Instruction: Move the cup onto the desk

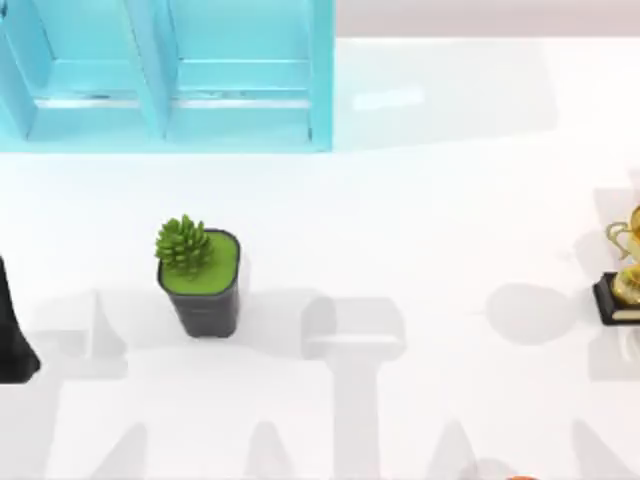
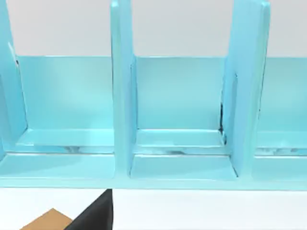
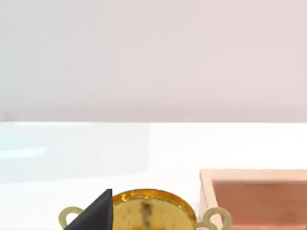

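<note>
Black finger [image 3: 93,213] of right gripper just before golden trophy [image 3: 148,211]; grip state indeterminate. Plant pot [image 1: 203,285] on desk [image 1: 420,220], light blue shelf [image 1: 165,75] behind.

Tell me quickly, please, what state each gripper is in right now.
Left gripper: by the light blue shelf; open or shut cannot be told.
Right gripper: above the golden trophy; open or shut cannot be told.
</note>
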`<move>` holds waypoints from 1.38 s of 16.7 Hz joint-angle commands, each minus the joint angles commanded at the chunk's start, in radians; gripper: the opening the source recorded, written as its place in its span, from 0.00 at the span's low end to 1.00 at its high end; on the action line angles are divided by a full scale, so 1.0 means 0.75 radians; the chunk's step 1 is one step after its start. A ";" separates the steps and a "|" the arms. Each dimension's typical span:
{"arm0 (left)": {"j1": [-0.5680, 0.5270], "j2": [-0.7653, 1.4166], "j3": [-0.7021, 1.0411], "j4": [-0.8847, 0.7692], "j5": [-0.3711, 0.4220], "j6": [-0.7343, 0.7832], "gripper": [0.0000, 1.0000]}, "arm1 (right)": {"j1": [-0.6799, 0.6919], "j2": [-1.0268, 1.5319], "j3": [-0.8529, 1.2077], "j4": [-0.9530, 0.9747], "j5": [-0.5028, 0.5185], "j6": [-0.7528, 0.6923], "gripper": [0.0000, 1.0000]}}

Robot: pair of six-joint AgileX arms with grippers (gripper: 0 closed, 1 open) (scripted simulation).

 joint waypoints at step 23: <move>0.000 0.000 0.000 0.000 0.000 0.000 1.00 | -0.644 2.099 1.730 -1.540 -0.006 -0.626 1.00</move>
